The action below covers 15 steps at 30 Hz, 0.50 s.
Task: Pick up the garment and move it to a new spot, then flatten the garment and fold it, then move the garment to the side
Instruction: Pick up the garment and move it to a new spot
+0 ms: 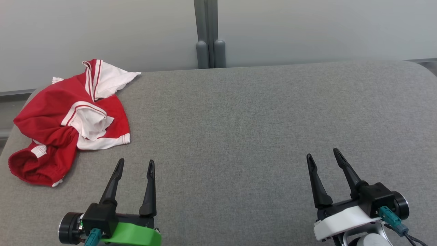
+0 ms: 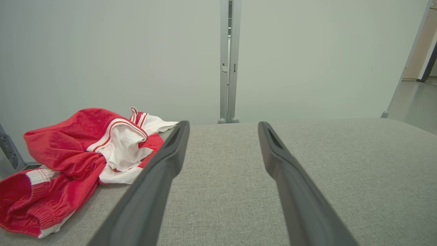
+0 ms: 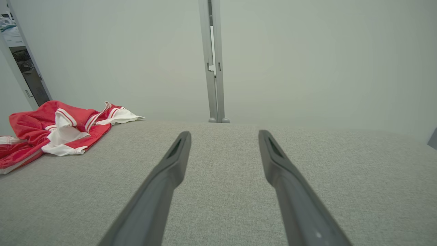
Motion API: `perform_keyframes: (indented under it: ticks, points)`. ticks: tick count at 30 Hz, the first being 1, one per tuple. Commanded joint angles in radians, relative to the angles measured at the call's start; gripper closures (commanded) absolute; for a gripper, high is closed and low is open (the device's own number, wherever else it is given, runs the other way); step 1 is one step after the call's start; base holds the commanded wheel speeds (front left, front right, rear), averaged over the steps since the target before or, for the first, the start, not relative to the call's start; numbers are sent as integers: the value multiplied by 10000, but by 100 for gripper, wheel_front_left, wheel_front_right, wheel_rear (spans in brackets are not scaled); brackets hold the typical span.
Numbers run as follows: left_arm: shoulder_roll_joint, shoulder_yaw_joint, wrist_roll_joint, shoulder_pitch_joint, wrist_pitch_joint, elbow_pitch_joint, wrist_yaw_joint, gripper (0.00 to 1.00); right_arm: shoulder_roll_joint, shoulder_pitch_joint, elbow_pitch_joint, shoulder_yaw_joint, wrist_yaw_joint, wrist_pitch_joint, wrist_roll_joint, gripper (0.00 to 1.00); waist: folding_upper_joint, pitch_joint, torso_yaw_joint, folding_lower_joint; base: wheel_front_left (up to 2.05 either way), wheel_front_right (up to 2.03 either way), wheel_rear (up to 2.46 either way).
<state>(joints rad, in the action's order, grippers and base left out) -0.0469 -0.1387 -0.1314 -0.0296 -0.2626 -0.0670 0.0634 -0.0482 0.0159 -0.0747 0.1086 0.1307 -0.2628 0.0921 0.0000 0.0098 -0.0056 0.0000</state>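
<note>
Grey woven surface [image 1: 239, 119] across nearly the whole head view, rounded at the far corners, backed by pale partition panels [image 1: 102, 34] joined at twelve o'clock by a grey metal post [image 1: 210, 34]. At ten o'clock on that surface, close to its left edge and far corner: the garment [image 1: 58, 116], red with white panels and red-and-white striped trim, crumpled into a loose heap, neither flattened nor folded. One white flap pointing toward one o'clock from the heap, almost at the far edge; a bunched red end with a gathered cuff sagging toward seven o'clock at the left rim. At seven o'clock of the head view, the left gripper [image 1: 135, 164] on a green bracket [image 1: 133, 234], both dark fingers pointing up-view, spread wide apart, nothing between them, tips near the garment's closest hem but clear of it. At five o'clock, the right gripper [image 1: 322, 153] on a white bracket [image 1: 341, 220] with a teal plug [image 1: 391, 218], fingers likewise parted and empty, leaning slightly toward eleven o'clock, well apart from the garment. Along the left fingers: the red heap at nine o'clock, partly behind the left-hand finger, bare grey cloth between the two fingers. Along the right fingers: the same heap farther off at ten o'clock, a dark doorway [image 3: 27, 75] behind it.
</note>
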Motion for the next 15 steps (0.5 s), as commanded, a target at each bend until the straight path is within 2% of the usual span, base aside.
perform_keyframes:
  ticks: [1, 6, 10, 15]
  points:
    - [-63, -3, 8, -72, -34, 6, 15, 0, -38, 116, -35, -5, 1, -31, 23, 0, 0, 8, 10, 0, 0, 0, 0]
    - [-63, -23, -3, 22, -34, 7, -72, 0, -36, 148, -43, -26, 1, -31, 42, 0, 0, 50, 146, 0, 0, 0, 0]
    - [-63, -53, -16, 55, -32, 29, -113, 0, -35, 204, -49, -46, 1, -31, 69, 0, 0, 63, 509, 0, 0, 0, 0]
    - [-62, -122, -40, -2, -22, -6, -111, 0, -32, 322, -81, -25, 1, -31, 86, 0, 0, 21, 1404, 0, 0, 0, 0]
